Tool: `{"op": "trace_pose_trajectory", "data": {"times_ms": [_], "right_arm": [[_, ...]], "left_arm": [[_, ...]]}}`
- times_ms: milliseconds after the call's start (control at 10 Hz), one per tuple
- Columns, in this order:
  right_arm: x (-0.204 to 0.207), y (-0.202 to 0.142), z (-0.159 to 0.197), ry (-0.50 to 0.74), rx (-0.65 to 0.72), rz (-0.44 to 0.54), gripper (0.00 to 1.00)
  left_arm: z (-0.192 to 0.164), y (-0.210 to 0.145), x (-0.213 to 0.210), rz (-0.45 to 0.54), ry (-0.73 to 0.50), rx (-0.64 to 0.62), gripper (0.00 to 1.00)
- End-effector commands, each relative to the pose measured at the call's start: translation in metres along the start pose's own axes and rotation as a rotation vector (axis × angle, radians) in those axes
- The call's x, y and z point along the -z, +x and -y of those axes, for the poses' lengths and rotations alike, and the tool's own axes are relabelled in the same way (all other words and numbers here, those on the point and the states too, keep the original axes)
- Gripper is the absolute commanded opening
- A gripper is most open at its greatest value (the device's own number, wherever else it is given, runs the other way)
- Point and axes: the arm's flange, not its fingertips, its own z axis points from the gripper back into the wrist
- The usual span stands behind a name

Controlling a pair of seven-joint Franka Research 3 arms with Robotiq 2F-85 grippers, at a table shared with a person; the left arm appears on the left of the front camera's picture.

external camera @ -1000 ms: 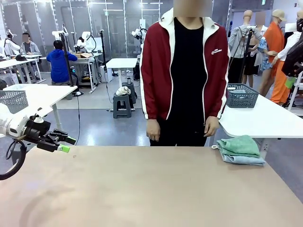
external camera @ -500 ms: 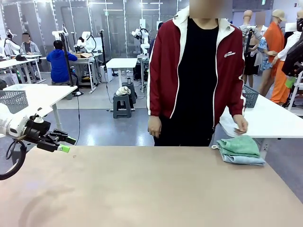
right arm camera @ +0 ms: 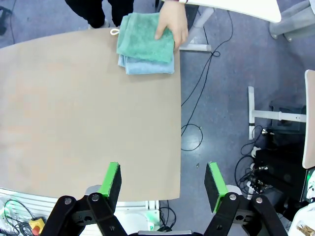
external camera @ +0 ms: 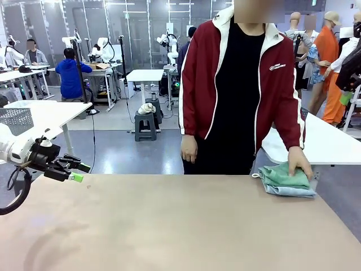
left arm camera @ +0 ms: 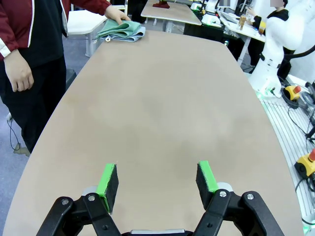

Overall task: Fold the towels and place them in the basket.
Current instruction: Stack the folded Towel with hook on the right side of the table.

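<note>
At the surface's [external camera: 169, 226] far right corner a person's hand [external camera: 299, 165] presses the stacked towels [external camera: 285, 179], so either empty, wide-open gripper, left [left arm camera: 157, 179] or right [right arm camera: 162, 182], reaching now risks striking it.

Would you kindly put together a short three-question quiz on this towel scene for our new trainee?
1. True or false: the green towel lies on top of the blue-grey towel.
2. What touches the towels now? A) the left claw B) the person's hand C) the right claw
3. In a few words: how do both claws stand?

Key
1. True.
2. B: the hand rests on the green towel at the table's far right corner.
3. Both open, with nothing between their pads.
</note>
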Motion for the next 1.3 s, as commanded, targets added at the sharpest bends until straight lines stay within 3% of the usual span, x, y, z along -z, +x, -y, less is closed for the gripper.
{"op": "trace_pose_trajectory", "data": {"times_ms": [0,300,900,1200], "right_arm": [[-0.001,0.002,0.002,-0.003,-0.015,-0.011,0.85],[0.000,0.000,0.000,0.000,0.000,0.000,0.85],[-0.010,0.002,0.008,0.253,0.025,-0.005,0.85],[-0.006,-0.001,0.002,0.197,0.040,-0.001,0.85]], "left_arm": [[-0.001,0.002,-0.001,0.001,-0.015,0.008,0.81],[-0.001,0.002,-0.001,0.001,-0.015,0.008,0.81],[-0.001,0.002,-0.001,0.001,-0.015,0.008,0.81],[-0.001,0.002,-0.001,0.001,-0.015,0.008,0.81]]}}
